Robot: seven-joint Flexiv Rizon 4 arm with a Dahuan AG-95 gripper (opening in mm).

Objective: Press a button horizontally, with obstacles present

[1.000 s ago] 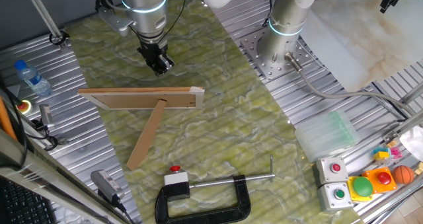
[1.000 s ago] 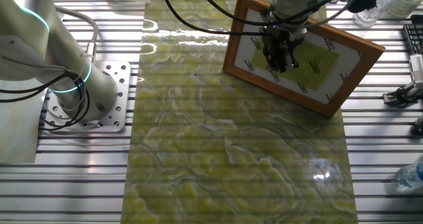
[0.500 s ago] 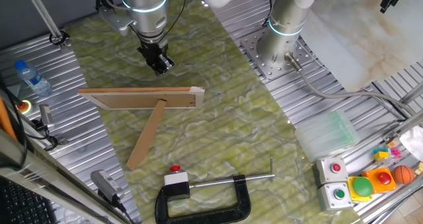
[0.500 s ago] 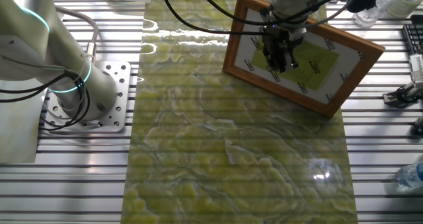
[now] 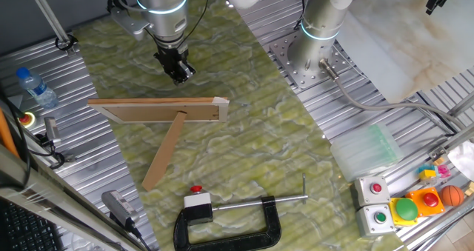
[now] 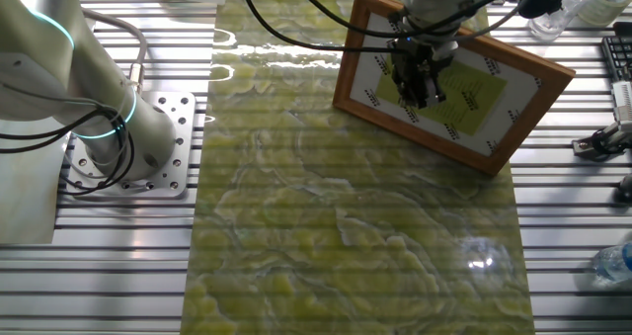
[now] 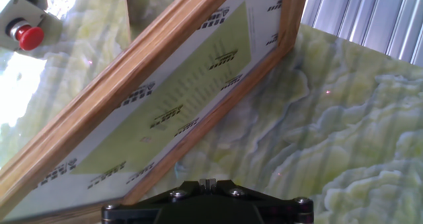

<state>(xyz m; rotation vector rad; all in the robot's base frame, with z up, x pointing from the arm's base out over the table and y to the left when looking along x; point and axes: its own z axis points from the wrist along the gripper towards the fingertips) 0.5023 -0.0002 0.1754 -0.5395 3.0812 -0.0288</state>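
The button is a tiny red cap on a small white box at the front of the green mat, held in a black C-clamp. It also shows at the top left of the hand view. The obstacles stand between it and my gripper: a long wooden board on edge, propped by a narrower brown strip. The board shows its printed face in the other fixed view and covers about half of the hand view. My gripper hovers behind the board, fingers shut and empty.
A second arm's base stands at the back right. Grey button boxes, a green dome button and a clear plastic container sit at the right. A water bottle lies at the left.
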